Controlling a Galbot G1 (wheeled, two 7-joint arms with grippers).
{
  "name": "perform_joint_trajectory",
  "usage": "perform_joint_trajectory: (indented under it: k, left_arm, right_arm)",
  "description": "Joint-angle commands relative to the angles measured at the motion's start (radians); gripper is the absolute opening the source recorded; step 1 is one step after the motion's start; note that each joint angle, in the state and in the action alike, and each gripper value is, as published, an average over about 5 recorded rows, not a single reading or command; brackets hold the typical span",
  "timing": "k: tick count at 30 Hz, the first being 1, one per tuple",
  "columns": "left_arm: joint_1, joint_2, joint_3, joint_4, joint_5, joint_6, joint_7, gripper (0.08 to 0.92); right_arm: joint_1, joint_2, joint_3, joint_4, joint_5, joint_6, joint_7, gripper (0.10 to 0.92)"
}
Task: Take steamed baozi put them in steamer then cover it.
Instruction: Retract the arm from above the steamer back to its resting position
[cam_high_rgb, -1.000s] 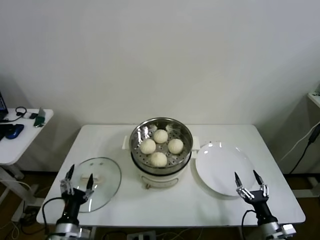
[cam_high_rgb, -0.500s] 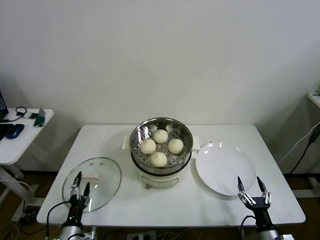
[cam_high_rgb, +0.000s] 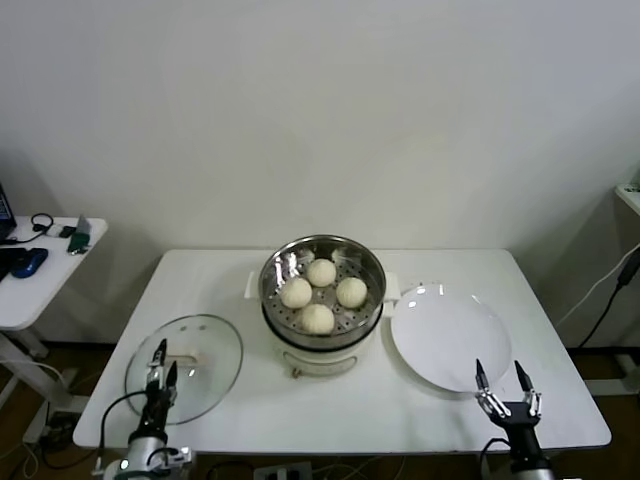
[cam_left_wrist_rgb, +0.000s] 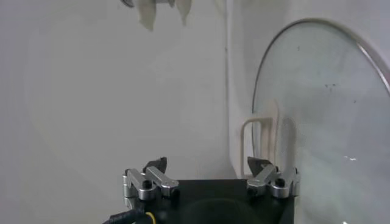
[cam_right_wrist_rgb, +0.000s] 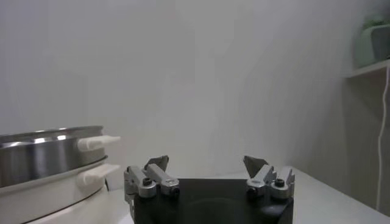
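Observation:
Four cream-white baozi (cam_high_rgb: 321, 291) sit inside the shiny steel steamer (cam_high_rgb: 322, 259) on its cream-white pot base at the table's middle. The clear glass cover (cam_high_rgb: 205, 350) with a white handle lies flat on the table at the front left; it also shows in the left wrist view (cam_left_wrist_rgb: 329, 115). My left gripper (cam_high_rgb: 159, 364) is open and empty at the cover's near edge, and in the left wrist view (cam_left_wrist_rgb: 207, 163) its fingers point toward the white handle (cam_left_wrist_rgb: 267, 131). My right gripper (cam_high_rgb: 498, 374) is open and empty at the front right, by the plate's near edge.
A flat white plate (cam_high_rgb: 448, 338) lies right of the steamer. The steamer's side (cam_right_wrist_rgb: 42, 161) shows in the right wrist view. A small side table (cam_high_rgb: 40, 268) with a mouse and cables stands at the far left. The table's front edge is just below both grippers.
The left gripper has dropped lower toward the table's front edge. The left gripper has turned, so its fingers now look closer together from above.

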Motion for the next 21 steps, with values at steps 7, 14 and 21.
perform_joint_trajectory:
  k: [7, 14, 21]
  left_arm:
    - [-0.081, 0.011, 0.019, 0.071, 0.005, 0.023, 0.022, 0.823]
    - [-0.094, 0.009, 0.014, 0.107, 0.000, -0.001, 0.014, 0.722]
    - [-0.108, 0.008, 0.012, 0.142, -0.001, -0.019, 0.014, 0.514]
  right_arm:
    - [-0.006, 0.018, 0.002, -0.002, -0.008, 0.013, 0.005, 0.823]
    - [-0.008, 0.021, 0.000, -0.002, 0.001, 0.016, 0.008, 0.823]
    - [-0.007, 0.023, 0.001, -0.007, 0.008, 0.016, 0.008, 0.823]
